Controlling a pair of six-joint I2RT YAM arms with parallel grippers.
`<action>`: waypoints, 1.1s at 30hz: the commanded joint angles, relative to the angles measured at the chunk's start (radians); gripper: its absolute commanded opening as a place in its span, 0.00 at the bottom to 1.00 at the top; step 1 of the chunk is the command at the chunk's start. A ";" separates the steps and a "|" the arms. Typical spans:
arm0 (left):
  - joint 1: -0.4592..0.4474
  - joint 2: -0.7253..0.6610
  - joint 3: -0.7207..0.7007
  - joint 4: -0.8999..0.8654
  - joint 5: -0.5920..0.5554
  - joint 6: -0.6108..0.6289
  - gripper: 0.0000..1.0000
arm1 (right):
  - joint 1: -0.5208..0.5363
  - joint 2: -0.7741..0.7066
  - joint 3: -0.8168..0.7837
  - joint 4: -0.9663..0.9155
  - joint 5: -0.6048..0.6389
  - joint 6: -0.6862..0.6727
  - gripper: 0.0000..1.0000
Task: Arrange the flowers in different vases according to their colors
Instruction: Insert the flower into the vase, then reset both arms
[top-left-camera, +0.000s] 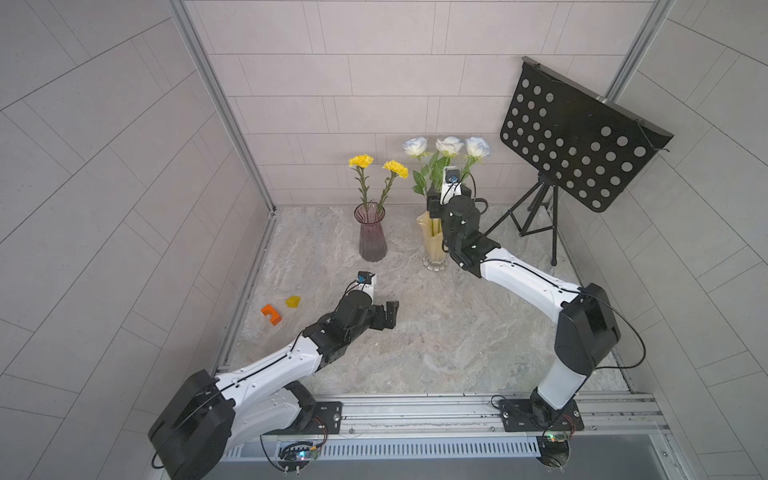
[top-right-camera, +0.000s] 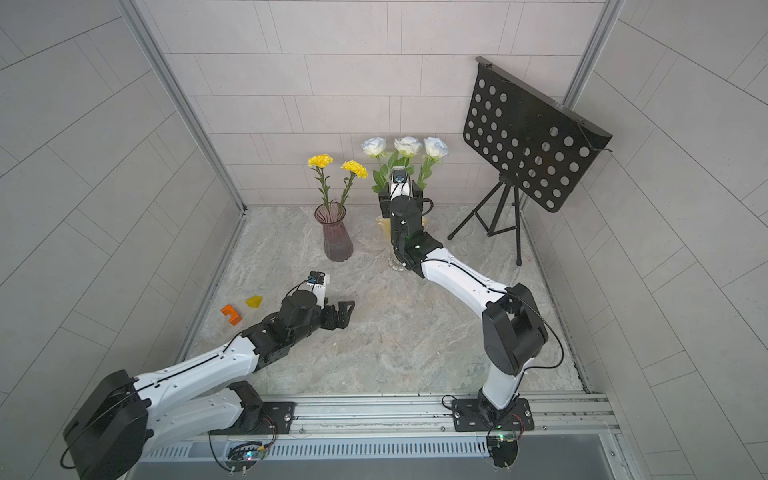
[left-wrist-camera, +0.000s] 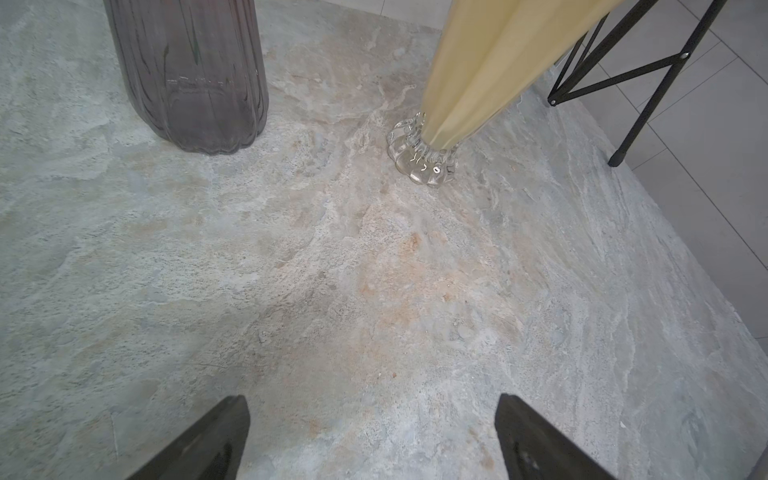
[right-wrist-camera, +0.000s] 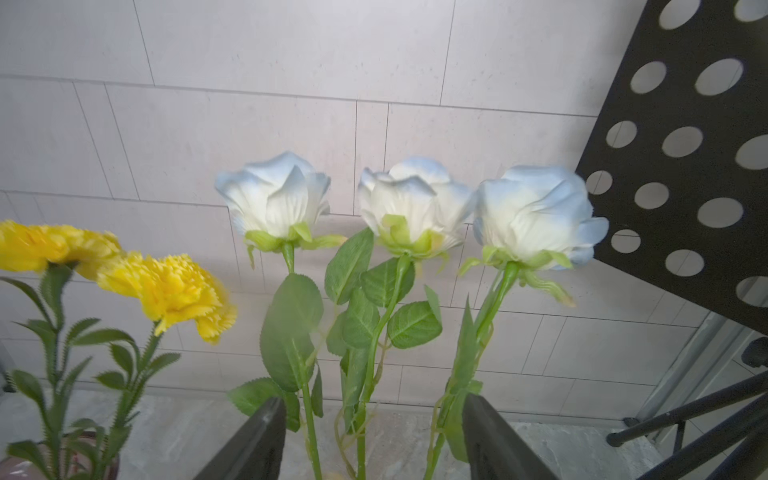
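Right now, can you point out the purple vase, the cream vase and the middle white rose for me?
purple vase (top-left-camera: 372, 239): in a top view, on the ribbed body.
cream vase (left-wrist-camera: 478, 70): left wrist view, on the smooth wall.
middle white rose (right-wrist-camera: 411, 203): right wrist view, on the front petals.

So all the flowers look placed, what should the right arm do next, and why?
Probably draw the right gripper slowly straight back from the rose stems. It is open around them, gripping nothing. All three white roses stand in the cream vase and both yellow carnations in the purple vase, so sorting looks done.
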 joint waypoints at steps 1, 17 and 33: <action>-0.004 0.006 0.035 -0.015 -0.013 0.015 1.00 | 0.011 -0.088 0.001 -0.088 -0.015 0.049 0.74; -0.003 -0.076 0.065 -0.178 -0.250 -0.055 1.00 | 0.011 -0.486 -0.364 -0.298 -0.079 0.078 0.91; -0.002 -0.337 -0.154 -0.014 -0.527 -0.267 1.00 | -0.194 -0.328 -0.973 0.241 0.220 -0.158 0.92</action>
